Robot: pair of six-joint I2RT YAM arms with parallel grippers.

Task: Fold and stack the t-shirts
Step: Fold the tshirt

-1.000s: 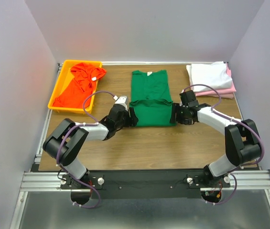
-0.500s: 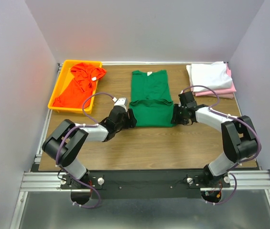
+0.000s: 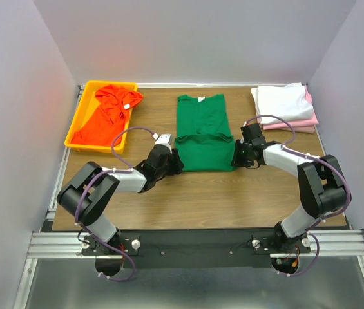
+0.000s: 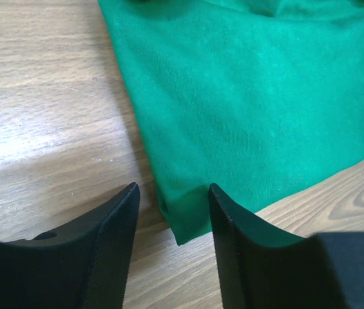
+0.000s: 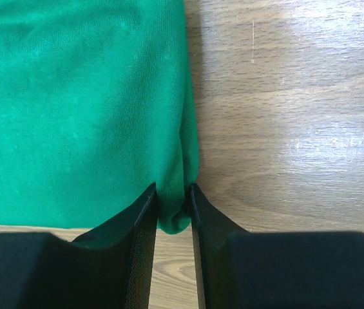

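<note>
The dark green t-shirt (image 3: pixel 202 129) lies flat on the table's middle, partly folded, with its lower half doubled. My left gripper (image 3: pixel 176 161) is open, and its jaws straddle the shirt's near left corner (image 4: pixel 182 219) without pinching it. My right gripper (image 3: pixel 236 156) is shut on the shirt's near right corner (image 5: pixel 174 215), and cloth bunches between its fingers. The orange-red t-shirt (image 3: pixel 104 112) with a white tag lies crumpled in the yellow tray. The white t-shirt (image 3: pixel 281 100) lies folded on the pink t-shirt (image 3: pixel 301 123) at the far right.
The yellow plastic tray (image 3: pixel 77 125) stands at the far left of the wooden table (image 3: pixel 201 193). Grey walls close in the left, back and right sides. Both arms' cables loop above the table beside the green shirt.
Both grippers have shifted only slightly at the green shirt's near corners, the left one a little nearer the table's front. The shirt has not moved.
</note>
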